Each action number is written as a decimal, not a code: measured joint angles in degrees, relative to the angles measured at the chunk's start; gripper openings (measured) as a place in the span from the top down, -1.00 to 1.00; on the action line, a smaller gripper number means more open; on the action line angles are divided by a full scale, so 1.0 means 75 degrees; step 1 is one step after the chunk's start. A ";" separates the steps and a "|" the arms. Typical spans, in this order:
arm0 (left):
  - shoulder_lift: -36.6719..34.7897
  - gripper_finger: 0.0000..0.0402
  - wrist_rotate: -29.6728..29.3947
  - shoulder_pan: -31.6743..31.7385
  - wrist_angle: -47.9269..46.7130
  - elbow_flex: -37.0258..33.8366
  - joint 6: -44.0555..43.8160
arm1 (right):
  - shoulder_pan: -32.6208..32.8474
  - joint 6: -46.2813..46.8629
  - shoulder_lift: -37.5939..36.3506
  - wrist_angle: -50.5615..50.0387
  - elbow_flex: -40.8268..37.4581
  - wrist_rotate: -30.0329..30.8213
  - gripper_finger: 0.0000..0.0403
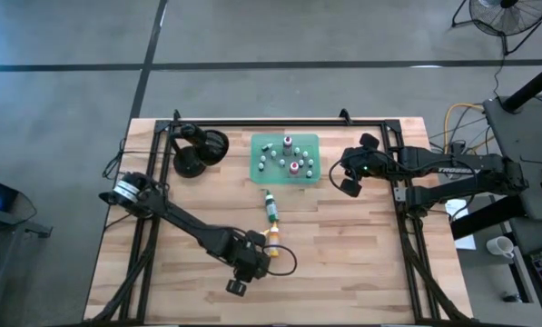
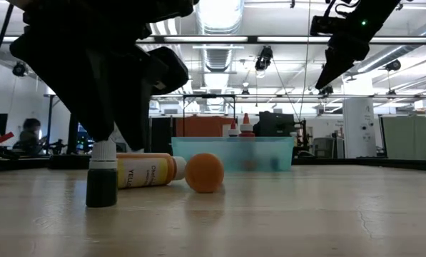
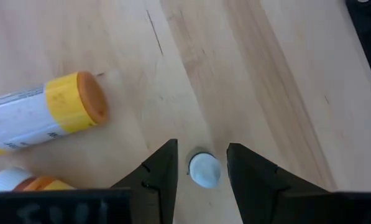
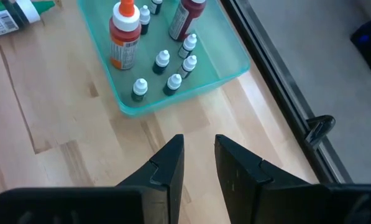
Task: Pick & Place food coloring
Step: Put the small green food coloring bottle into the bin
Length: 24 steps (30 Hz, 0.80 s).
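A small dark bottle of food coloring (image 2: pixel 101 182) with a white cap (image 3: pixel 204 169) stands upright on its base on the wooden table. My left gripper (image 3: pixel 201 144) (image 1: pixel 264 250) is open and slants down over it, one finger on each side of the cap, with a gap showing on both sides. A yellow bottle (image 3: pixel 54 112) (image 2: pixel 145 171) lies on its side close by. A green bottle (image 1: pixel 271 207) lies nearer the tray. My right gripper (image 4: pixel 197 140) (image 1: pixel 341 171) hangs narrowly open above the table beside the tray, with nothing between its fingers.
The translucent green tray (image 1: pixel 309 143) (image 4: pixel 173 99) at the table's far middle holds several small white-capped bottles and two taller ones. A black round-based stand (image 1: pixel 198 150) sits at the far left. Black frame rails run along the table's left, far and right edges.
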 joint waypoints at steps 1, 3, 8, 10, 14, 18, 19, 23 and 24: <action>0.0000 0.45 0.0002 -0.0002 -0.0007 -0.0002 -0.0003 | 0.0000 0.0000 0.0000 0.0000 0.0000 0.0000 0.59; 0.0003 0.45 0.0003 0.0000 -0.0013 -0.0003 -0.0004 | 0.0000 -0.0008 0.0000 0.0000 0.0000 0.0003 0.59; 0.0003 0.45 -0.0020 -0.0043 -0.0056 -0.0015 0.0002 | 0.0000 -0.0044 0.0000 0.0012 0.0000 0.0006 0.59; 0.0003 0.45 -0.0017 -0.0068 -0.0045 -0.0077 0.0060 | 0.0000 -0.0047 0.0000 0.0011 0.0000 0.0006 0.59; 0.0012 0.45 -0.0009 -0.0084 -0.0118 -0.0259 0.0037 | 0.0000 -0.0072 0.0000 0.0015 0.0000 0.0007 0.59; 0.0012 0.45 -0.0071 -0.0081 0.0010 -0.0251 0.0021 | 0.0000 -0.0070 0.0000 0.0024 0.0000 0.0009 0.59; 0.0012 0.45 -0.0145 -0.0081 0.0012 -0.0240 0.0000 | 0.0000 -0.0070 0.0000 0.0032 0.0000 0.0009 0.59; 0.0012 0.45 -0.0231 -0.0078 0.0082 -0.0217 -0.0005 | 0.0000 -0.0070 0.0000 0.0038 0.0000 0.0012 0.59; 0.0012 0.45 -0.0233 -0.0073 0.0074 -0.0225 -0.0003 | 0.0000 -0.0070 0.0000 0.0038 0.0000 0.0012 0.59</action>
